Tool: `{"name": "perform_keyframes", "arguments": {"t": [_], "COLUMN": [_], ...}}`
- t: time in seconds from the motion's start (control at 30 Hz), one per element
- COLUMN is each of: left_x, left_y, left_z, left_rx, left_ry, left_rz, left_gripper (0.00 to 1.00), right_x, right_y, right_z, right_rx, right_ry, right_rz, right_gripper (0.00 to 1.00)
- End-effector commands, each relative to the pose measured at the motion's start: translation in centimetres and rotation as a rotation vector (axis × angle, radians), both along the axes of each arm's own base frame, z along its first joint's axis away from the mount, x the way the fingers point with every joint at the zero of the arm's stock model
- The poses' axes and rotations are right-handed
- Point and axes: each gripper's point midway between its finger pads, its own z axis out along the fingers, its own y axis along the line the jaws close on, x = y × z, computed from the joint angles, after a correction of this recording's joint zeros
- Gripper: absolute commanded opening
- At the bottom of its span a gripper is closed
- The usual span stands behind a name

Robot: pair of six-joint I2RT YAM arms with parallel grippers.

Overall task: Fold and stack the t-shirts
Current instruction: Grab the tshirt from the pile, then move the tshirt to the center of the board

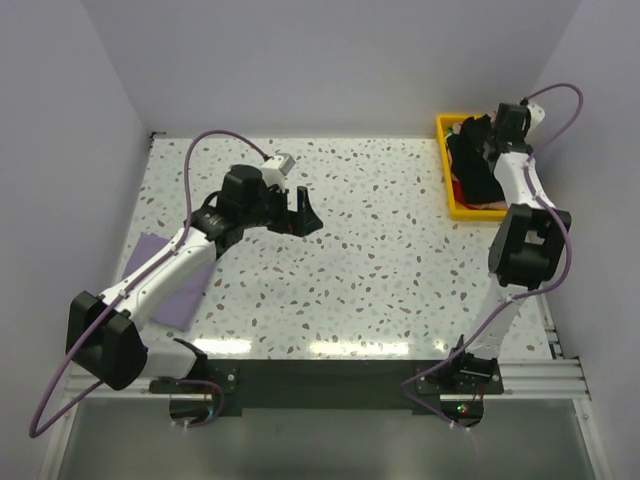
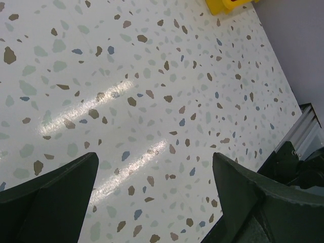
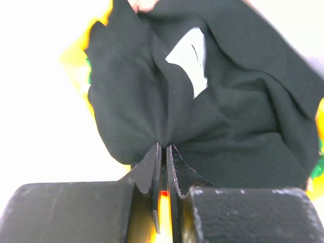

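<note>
Bench (image 1: 380, 260): flat, glossy white top flecked with brown, grey and blue chips; streaks of glare on it.
Walls (image 1: 330, 60): plain pale panels at the back and both sides.
Yellow bin (image 1: 470, 213): rigid rectangular plastic, far right corner of the bench.
Black t-shirt (image 3: 228, 126): soft matte cloth, bunched in folds in the yellow bin, white label (image 3: 190, 58) facing up.
Lavender t-shirt (image 1: 185, 295): flat on the bench's left side, partly under the left arm.
Right end effector (image 3: 163, 147): fingers pinched together on a fold of the black t-shirt.
Left end effector (image 2: 154, 159): fingers spread wide, gripping nothing, over bare bench.
</note>
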Motion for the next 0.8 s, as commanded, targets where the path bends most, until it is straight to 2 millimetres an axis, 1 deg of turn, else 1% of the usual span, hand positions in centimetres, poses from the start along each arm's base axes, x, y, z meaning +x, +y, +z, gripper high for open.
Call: {"name": "perform_keyframes", "arguments": {"t": [0.0, 0.03, 0.07, 0.1, 0.13, 0.17, 0.2, 0.3, 0.33, 0.4, 0.43, 0.47, 0.5, 0.53, 0.57, 0.6, 0.63, 0.67, 0.7, 0.73, 0.77], "left_x": [0.4, 0.5, 0.5, 0.5, 0.5, 0.5, 0.6, 0.7, 0.7, 1.1, 1.2, 1.5, 1.6, 1.6, 1.9, 2.0, 2.1, 2.2, 2.3, 2.5, 2.5], "left_y": [-0.4, -0.4, -0.4, -0.5, -0.5, -0.5, -0.5, -0.4, -0.4, 0.0, 0.2, 0.5, 0.7, 0.8, 1.1, 1.2, 1.6, 1.7, 1.9, 2.2, 2.3], "left_z": [1.3, 1.3, 1.4, 1.5, 1.5, 1.6, 1.6, 1.6, 1.8, 1.5, 1.4, 1.4, 1.4, 1.0, 1.2, 1.2, 0.8, 1.0, 1.0, 0.9, 1.0], "left_rx": [-0.035, -0.037, -0.04, -0.043, -0.045, -0.048, -0.049, -0.052, -0.057, -0.049, -0.057, -0.064, -0.073, -0.086, -0.102, -0.116, -0.127, -0.142, -0.148, -0.155, -0.16], "left_ry": [-0.046, -0.045, -0.045, -0.044, -0.044, -0.045, -0.044, -0.039, -0.04, -0.033, -0.019, -0.017, -0.013, 0.008, 0.003, 0.01, 0.03, 0.029, 0.031, 0.037, 0.036], "left_rz": [-0.013, -0.014, -0.013, -0.012, -0.013, -0.012, -0.01, 0.005, 0.015, 0.051, 0.072, 0.091, 0.104, 0.121, 0.135, 0.14, 0.161, 0.163, 0.169, 0.182, 0.186], "left_gripper": [1.0, 1.0, 1.0, 1.0, 1.0, 1.0, 1.0, 1.0, 1.0, 1.0, 1.0, 1.0, 1.0, 1.0, 1.0, 1.0, 1.0, 1.0, 1.0, 1.0, 1.0], "right_x": [-0.8, -0.9, -1.4, -2.1, -2.3, -2.7, -3.4, -4.5, -5.4, -6.4, -7.5, -8.1, -8.7, -9.3, -10.2, -10.8, -11.3, -12.0, -12.8, -13.2, -13.9], "right_y": [1.9, 2.8, 3.4, 4.0, 5.1, 5.8, 7.4, 9.8, 11.8, 13.8, 15.7, 16.7, 18.8, 20.2, 21.3, 23.2, 24.6, 26.0, 28.0, 29.0, 30.1], "right_z": [10.5, 11.2, 11.6, 13.5, 14.5, 15.0, 17.0, 20.5, 22.5, 25.3, 27.1, 28.3, 29.2, 30.3, 31.9, 32.6, 33.3, 34.4, 34.9, 35.4, 36.7], "right_rx": [-0.023, -0.026, -0.026, -0.031, -0.032, -0.036, -0.043, -0.08, -0.083, -0.076, -0.06, -0.05, -0.035, -0.026, -0.017, 0.009, 0.03, 0.048, 0.066, 0.076, 0.087], "right_ry": [-0.258, -0.279, -0.289, -0.325, -0.348, -0.357, -0.394, -0.45, -0.488, -0.547, -0.589, -0.616, -0.64, -0.672, -0.705, -0.728, -0.746, -0.769, -0.776, -0.788, -0.814], "right_rz": [0.034, 0.047, 0.054, 0.062, 0.084, 0.097, 0.126, 0.178, 0.217, 0.271, 0.323, 0.348, 0.401, 0.444, 0.475, 0.523, 0.569, 0.62, 0.665, 0.695, 0.73], "right_gripper": [0.0, 0.0, 0.0, 0.0, 0.0, 0.0, 0.0, 0.0, 0.0, 0.0, 0.0, 0.0, 0.0, 0.0, 0.0, 0.0, 0.0, 0.0, 0.0, 0.0, 0.0]}}
